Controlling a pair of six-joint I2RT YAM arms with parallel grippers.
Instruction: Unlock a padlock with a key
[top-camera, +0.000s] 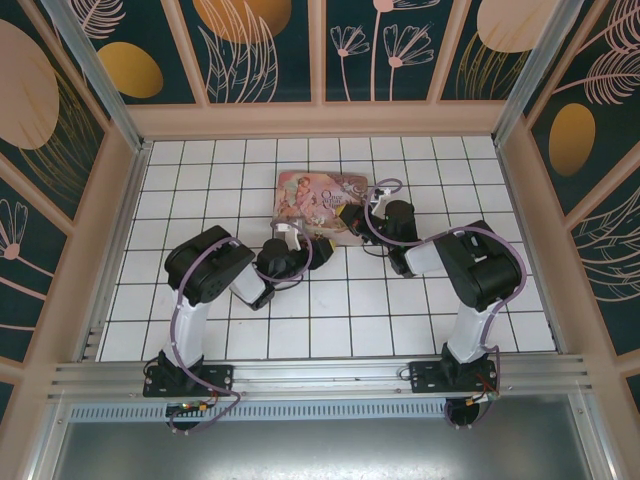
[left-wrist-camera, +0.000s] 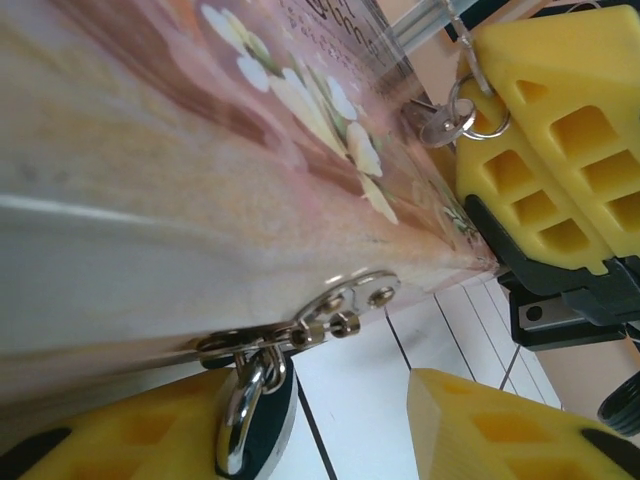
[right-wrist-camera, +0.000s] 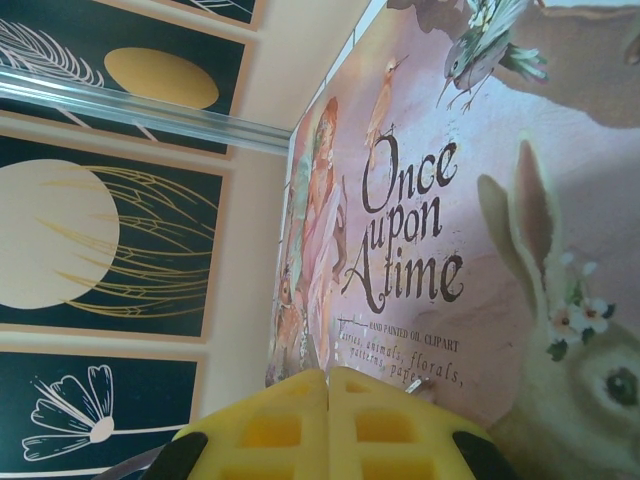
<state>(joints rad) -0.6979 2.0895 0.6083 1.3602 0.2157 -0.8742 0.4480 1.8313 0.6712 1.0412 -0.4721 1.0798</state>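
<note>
The padlock (left-wrist-camera: 250, 425), with a dark body and a silver shackle, hangs from the hasp (left-wrist-camera: 330, 305) on the front wall of the pink tin box (top-camera: 318, 195). My left gripper (left-wrist-camera: 320, 400) is open around it. The padlock rests against the left yellow finger (left-wrist-camera: 100, 445), and the other finger (left-wrist-camera: 500, 425) stands well clear of it. My right gripper (right-wrist-camera: 328, 385) is shut over the tin's lid, on the key (left-wrist-camera: 438, 126), which sticks out with its ring (left-wrist-camera: 478, 112). A small metal tip (right-wrist-camera: 418, 384) shows beside the closed fingers.
The tin box (right-wrist-camera: 480, 200) lies flat on the white tiled floor (top-camera: 330, 310), at the back of the middle. Both arms crowd its front edge. Patterned walls (top-camera: 80, 150) enclose the table on three sides.
</note>
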